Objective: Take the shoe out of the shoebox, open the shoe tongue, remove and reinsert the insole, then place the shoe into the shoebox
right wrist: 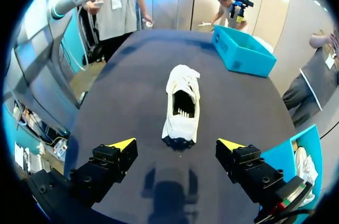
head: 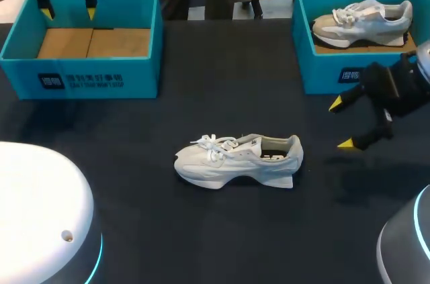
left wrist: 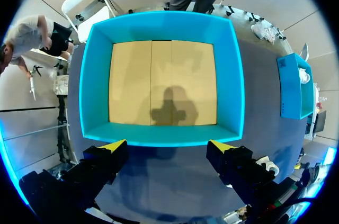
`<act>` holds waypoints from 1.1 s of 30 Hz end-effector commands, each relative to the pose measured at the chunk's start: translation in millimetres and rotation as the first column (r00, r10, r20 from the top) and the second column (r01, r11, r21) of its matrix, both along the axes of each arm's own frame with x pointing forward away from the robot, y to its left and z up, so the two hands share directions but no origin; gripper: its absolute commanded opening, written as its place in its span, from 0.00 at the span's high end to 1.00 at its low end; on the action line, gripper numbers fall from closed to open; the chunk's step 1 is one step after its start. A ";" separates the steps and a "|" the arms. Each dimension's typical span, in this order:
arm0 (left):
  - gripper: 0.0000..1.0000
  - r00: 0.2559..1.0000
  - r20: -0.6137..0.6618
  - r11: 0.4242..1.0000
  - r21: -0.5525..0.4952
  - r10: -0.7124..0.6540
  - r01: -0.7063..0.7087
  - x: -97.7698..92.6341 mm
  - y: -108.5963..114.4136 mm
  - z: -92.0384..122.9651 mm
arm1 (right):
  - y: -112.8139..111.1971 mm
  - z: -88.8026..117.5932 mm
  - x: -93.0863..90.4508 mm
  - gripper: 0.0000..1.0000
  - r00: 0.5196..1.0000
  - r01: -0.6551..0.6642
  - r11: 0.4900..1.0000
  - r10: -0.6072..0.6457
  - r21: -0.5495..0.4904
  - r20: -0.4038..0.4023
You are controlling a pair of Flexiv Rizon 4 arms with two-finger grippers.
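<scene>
Shoe stood mid-table overhead, outside the shoebox. Left wrist: left gripper hung wide, empty, over that box. Right wrist: right gripper gaped behind the heel; tongue seemingly unopened, so a square pinch would serve.

The dark table carries a white shoe at its middle, a left shoebox and a right shoebox.

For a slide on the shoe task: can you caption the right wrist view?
Open right gripper faces the heel of a white shoe standing on the dark table.
</scene>
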State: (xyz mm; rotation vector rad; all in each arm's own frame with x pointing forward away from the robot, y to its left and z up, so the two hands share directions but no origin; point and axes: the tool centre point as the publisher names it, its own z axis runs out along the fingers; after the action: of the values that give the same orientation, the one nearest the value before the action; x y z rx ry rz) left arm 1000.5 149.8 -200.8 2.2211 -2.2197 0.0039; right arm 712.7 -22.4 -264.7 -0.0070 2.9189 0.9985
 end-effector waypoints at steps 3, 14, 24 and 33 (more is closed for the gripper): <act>0.00 1.000 0.000 1.000 0.001 0.000 0.000 -0.3 0.0 0.2 | -9.5 -13.6 4.5 0.00 0.999 -0.032 0.999 0.031 0.023 0.021; 0.00 1.000 0.000 1.000 0.001 0.000 0.000 -0.3 0.0 0.2 | -24.6 -29.0 10.5 0.00 0.999 -0.029 0.996 0.027 0.080 0.024; 0.00 1.000 0.000 1.000 0.001 0.000 0.000 -0.3 0.0 0.2 | -23.6 -40.0 12.3 0.00 1.000 -0.025 0.993 0.025 0.117 0.006; 0.00 1.000 0.000 1.000 0.001 0.000 0.000 -0.3 0.0 0.2 | -23.6 -40.0 12.3 0.00 1.000 -0.025 0.993 0.025 0.117 0.006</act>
State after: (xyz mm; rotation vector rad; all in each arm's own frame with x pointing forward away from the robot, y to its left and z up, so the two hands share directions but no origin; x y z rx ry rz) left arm 1000.5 149.8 -200.8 2.2211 -2.2197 0.0040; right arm 724.5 -46.9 -304.6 -0.0395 2.8565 1.1740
